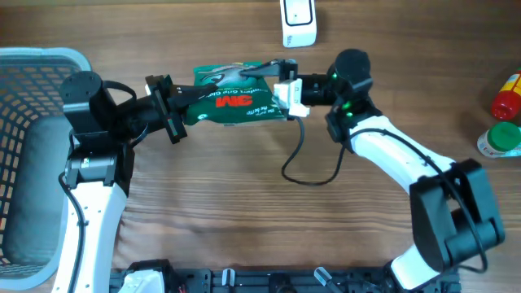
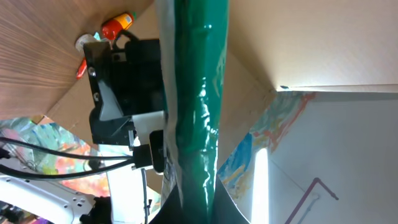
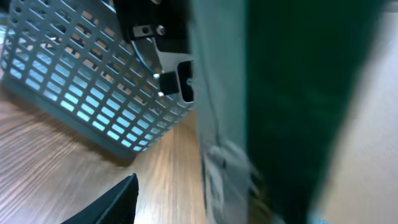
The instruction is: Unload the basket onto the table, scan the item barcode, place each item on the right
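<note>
- nearest you, a black cable (image 1: 303, 167) loops over the wooden table (image 1: 244, 220) and runs up to the right arm's wrist.
- off to your left a grey mesh basket (image 1: 32, 122) sits at the table's edge. at the far right a red bottle (image 1: 506, 98) and a green-lidded jar (image 1: 498, 138) stand just beside each other.
- midway across, the green 3m package (image 1: 236, 102) stretches left to right between your two arms, printed face up. it is held up clear of the wood.
- your left gripper (image 1: 186, 104) is pressed together on the package's left end. its wrist camera shows the green film (image 2: 196, 112) running edge-on straight out from it.
- your right gripper (image 1: 285, 88) is at the package's right end, with a finger on either side of that edge. you cannot tell whether they are pinching it or only bracketing it.
- in the right wrist view the package is a blurred green mass filling most of the frame's right half, with one dark finger (image 3: 112, 199) low on the left.
- farthest off, the white scanner (image 1: 298, 23) lies at the table's far edge, apart from the package and beyond its right end.
</note>
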Controlling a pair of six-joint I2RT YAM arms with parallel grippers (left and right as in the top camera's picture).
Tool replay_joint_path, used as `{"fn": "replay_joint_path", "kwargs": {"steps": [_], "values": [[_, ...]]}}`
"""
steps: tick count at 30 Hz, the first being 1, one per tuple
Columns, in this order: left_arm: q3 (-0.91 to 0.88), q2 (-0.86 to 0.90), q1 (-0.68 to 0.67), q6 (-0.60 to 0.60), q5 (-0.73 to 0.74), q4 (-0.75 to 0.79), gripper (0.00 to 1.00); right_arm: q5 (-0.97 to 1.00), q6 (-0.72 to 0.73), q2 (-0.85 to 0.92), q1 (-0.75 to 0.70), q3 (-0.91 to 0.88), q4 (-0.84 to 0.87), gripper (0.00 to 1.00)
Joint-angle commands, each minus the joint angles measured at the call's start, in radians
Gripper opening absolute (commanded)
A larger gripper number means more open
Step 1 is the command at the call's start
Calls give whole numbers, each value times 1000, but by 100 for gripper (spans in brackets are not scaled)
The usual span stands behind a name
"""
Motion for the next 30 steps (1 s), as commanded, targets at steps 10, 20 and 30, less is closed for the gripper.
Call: {"fn": "replay_joint_path", "kwargs": {"steps": [10, 20, 30], "values": [[23, -16, 5, -98, -23, 3, 49, -111, 470, 69, -144, 118, -5, 4], [23, -17, 5, 637, 25, -28, 100, -477, 1875, -26, -322, 87, 93, 5], [23, -367, -376, 1180, -1134, -835, 100, -436, 2015, -405, -281, -322, 261, 5]]}}
